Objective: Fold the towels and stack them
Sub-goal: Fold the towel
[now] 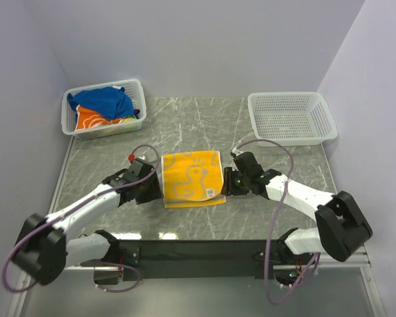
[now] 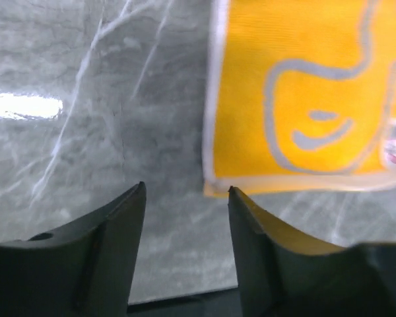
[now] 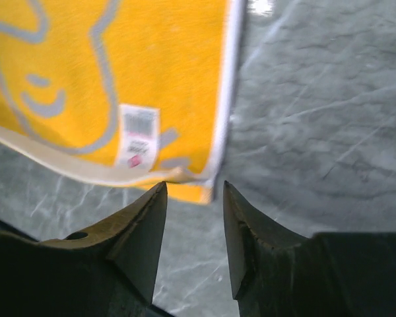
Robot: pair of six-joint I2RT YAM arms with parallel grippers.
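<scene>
My left gripper (image 2: 186,191) is parted, with only bare marble between the two fingers. The near left corner of the yellow towel (image 1: 191,178) lies just beyond my right-hand fingertip, close but not touching. My right gripper (image 3: 195,188) is parted too and holds nothing. The towel's near right corner sits just past the gap, with the white care label (image 3: 137,135) a little further in.

The towel lies flat in the middle of the marble table (image 1: 264,191), between my two wrists. It is a neat rectangle, with its pale duck outline facing up. Along its near edge I can see a second, cream-edged layer, so I judge it is already doubled over and this fold is just being finished.

At the far left, a white mesh basket (image 1: 135,84) holds a royal blue towel (image 1: 105,100) bunched on top of an orange towel (image 1: 92,119), both unfolded. A second white mesh basket (image 1: 287,94) stands at the far right.

I take the step in hand to be the yellow towel's folding, with the other two not yet begun. The next move is either one more fold across this rectangle or moving it to where the stack will go. For either one, both sets of fingers need to come down on matching corners. Each must pinch both layers together so the fold does not slip open.
</scene>
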